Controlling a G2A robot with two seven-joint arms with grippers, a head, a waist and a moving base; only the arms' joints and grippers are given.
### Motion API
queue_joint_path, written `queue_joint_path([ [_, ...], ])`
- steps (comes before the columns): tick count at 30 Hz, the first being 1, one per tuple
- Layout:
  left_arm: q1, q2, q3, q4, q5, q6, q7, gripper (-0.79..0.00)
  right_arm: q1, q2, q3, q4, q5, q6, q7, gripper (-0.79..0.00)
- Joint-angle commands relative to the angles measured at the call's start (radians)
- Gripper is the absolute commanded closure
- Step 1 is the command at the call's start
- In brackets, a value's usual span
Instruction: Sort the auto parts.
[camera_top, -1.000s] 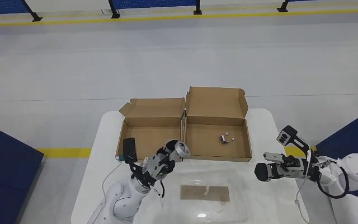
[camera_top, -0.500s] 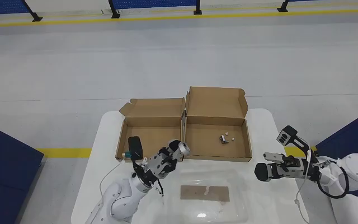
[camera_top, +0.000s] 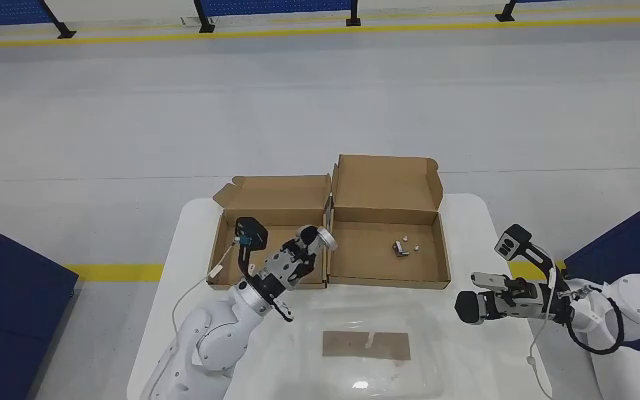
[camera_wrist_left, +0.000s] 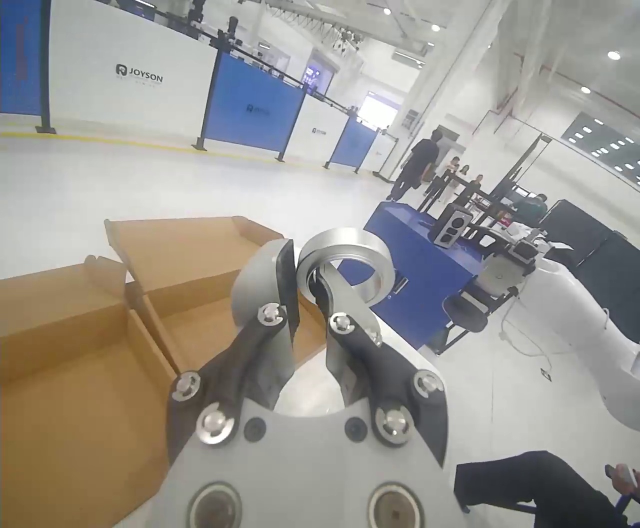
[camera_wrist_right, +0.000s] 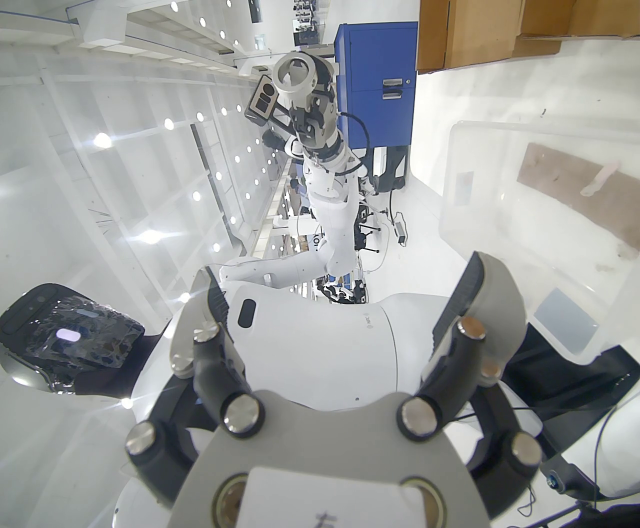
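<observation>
Table (camera_top: 465, 230), rt box (camera_top: 388, 250) parts (camera_top: 403, 244) indistinct, ring (camera_wrist_left: 345, 236) partly behind left jaws.

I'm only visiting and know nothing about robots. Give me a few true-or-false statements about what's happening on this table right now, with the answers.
1. The left gripper holds a metal ring. True.
2. The right gripper is shut on a part. False: it is open and holds nothing.
3. The cardboard box on the right arm's side has small parts in it. True.
4. The metal ring lies in the clear plastic bin. False: the left gripper holds it up, outside the bin.
</observation>
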Motion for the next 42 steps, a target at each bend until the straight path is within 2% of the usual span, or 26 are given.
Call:
queue_joint_path([
  [1,0.0,0.0,0.0,0.0,0.0,0.0,0.001,0.0,0.0,0.0,0.0,0.0,0.0,0.0,0.0,-0.785],
  [4,0.0,0.0,0.0,0.0,0.0,0.0,0.001,0.0,0.0,0.0,0.0,0.0,0.0,0.0,0.0,-0.785],
  [7,-0.005,-0.001,0.004,-0.004,0.012,0.057,-0.02,0.0,0.0,0.0,0.0,0.0,0.0,0.0,0.0,-0.785],
  [16,-0.123,-0.012,-0.001,0.066,-0.018,0.371,-0.202,0.0,0.0,0.0,0.0,0.0,0.0,0.0,0.0,-0.785],
  [21,-0.163,-0.017,0.007,0.108,0.0,0.475,-0.241,0.0,0.0,0.0,0.0,0.0,0.0,0.0,0.0,-0.785],
  [31,-0.164,-0.018,0.01,0.104,0.01,0.473,-0.223,0.0,0.0,0.0,0.0,0.0,0.0,0.0,0.0,-0.785],
  [37,-0.227,-0.021,0.034,0.13,0.055,0.58,-0.367,0.0,0.0,0.0,0.0,0.0,0.0,0.0,0.0,-0.785],
  [42,-0.298,-0.026,0.064,0.179,0.107,0.708,-0.548,0.0,0.0,0.0,0.0,0.0,0.0,0.0,0.0,-0.785],
])
